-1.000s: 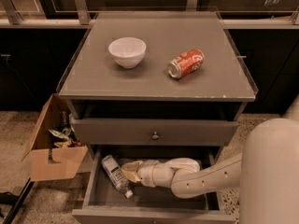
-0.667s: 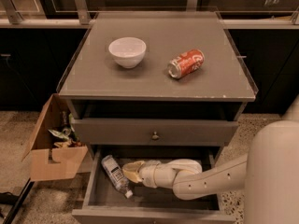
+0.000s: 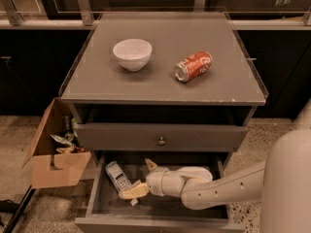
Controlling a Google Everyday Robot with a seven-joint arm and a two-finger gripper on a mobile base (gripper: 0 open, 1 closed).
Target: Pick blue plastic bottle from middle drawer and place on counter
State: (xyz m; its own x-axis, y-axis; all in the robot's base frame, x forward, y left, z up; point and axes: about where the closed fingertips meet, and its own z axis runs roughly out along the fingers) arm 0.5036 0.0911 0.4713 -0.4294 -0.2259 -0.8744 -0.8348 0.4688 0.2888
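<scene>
The blue plastic bottle [image 3: 118, 176] lies on its side at the left of the open middle drawer [image 3: 160, 210], its cap end toward the front. My gripper [image 3: 142, 178] is inside the drawer just right of the bottle. It is open, with one finger up and the other finger low against the bottle's near end. The bottle is not between the fingers. The grey counter [image 3: 160, 86] above holds no bottle.
A white bowl [image 3: 132, 53] and a red soda can [image 3: 193, 65] on its side sit on the counter. The shut drawer front with a round knob [image 3: 161, 141] hangs just above my arm. An open cardboard box [image 3: 53, 159] stands on the floor at left.
My gripper has opened wide. The bottle lies where it did.
</scene>
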